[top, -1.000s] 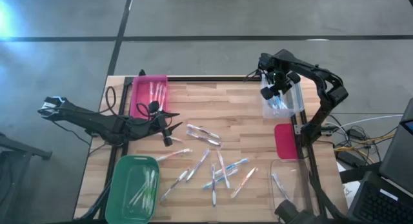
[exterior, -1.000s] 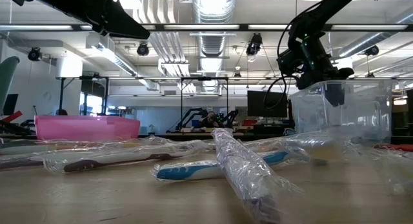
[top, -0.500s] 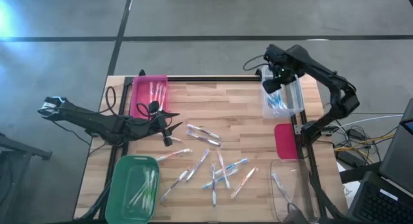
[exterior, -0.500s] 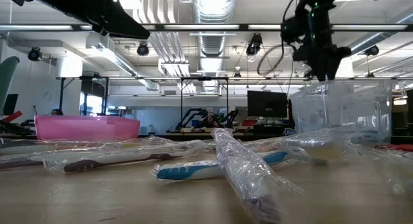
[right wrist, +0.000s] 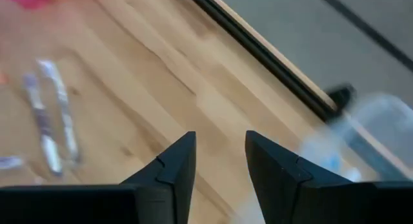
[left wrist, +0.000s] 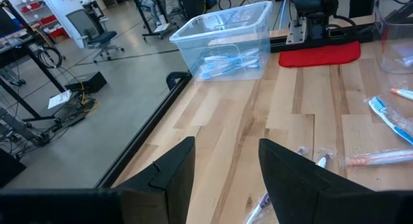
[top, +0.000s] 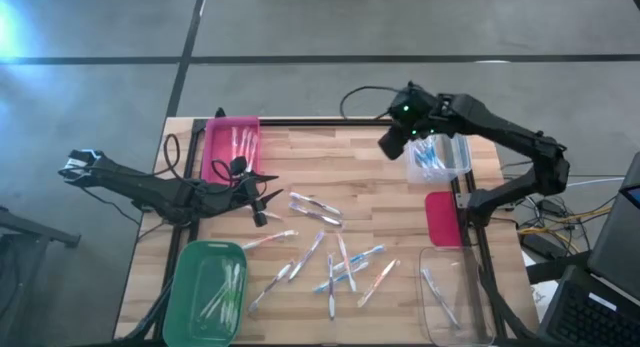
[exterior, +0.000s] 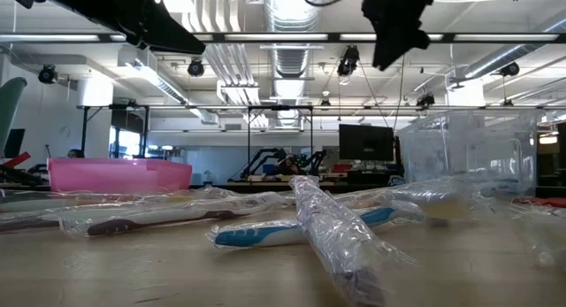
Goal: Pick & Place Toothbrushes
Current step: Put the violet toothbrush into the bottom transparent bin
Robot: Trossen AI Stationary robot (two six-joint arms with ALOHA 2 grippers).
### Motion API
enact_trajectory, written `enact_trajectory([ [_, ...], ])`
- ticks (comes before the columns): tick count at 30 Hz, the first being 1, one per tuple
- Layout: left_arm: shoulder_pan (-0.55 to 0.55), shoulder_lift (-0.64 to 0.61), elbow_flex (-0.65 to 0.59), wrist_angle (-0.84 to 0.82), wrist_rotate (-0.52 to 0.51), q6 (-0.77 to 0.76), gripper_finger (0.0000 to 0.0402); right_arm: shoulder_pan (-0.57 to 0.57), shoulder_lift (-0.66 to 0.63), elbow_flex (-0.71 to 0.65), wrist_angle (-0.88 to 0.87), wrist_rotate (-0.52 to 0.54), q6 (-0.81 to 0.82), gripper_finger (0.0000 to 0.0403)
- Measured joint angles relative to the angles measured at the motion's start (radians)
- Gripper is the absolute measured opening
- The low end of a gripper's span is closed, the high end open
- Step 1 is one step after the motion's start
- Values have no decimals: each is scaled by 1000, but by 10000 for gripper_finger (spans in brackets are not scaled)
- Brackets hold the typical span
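Observation:
Several wrapped toothbrushes (top: 335,259) lie loose on the wooden table's middle; in the low view they lie close in front (exterior: 292,229). More lie in the pink bin (top: 233,147), the green bin (top: 210,292) and the far-right clear bin (top: 437,159). My right gripper (top: 390,142) hangs high above the table just left of that clear bin, open and empty, its fingers (right wrist: 174,166) slanting down over bare wood. My left gripper (top: 262,202) stays open and empty at the table's left, beside the pink bin, pointing across the table.
A red mat (top: 443,217) lies by the right edge, and a second clear bin (top: 450,297) stands at the near right corner. A black rail (top: 330,122) runs along the table's far edge. Bare wood shows between the pink bin and the far clear bin.
My right gripper has risen out of the far-right clear bin and swung toward the table's left, and it now hangs high beside the bin. It has turned and still slants downward. The toothbrushes and my left arm have kept still.

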Motion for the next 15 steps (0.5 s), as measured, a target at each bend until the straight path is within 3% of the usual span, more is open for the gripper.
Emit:
enact_trajectory([
  [7,0,0,-6,0,0,0,177,155,66,0,144,0,-4,104],
  [15,0,0,-6,0,0,0,177,257,194,0,190,1,0,76],
])
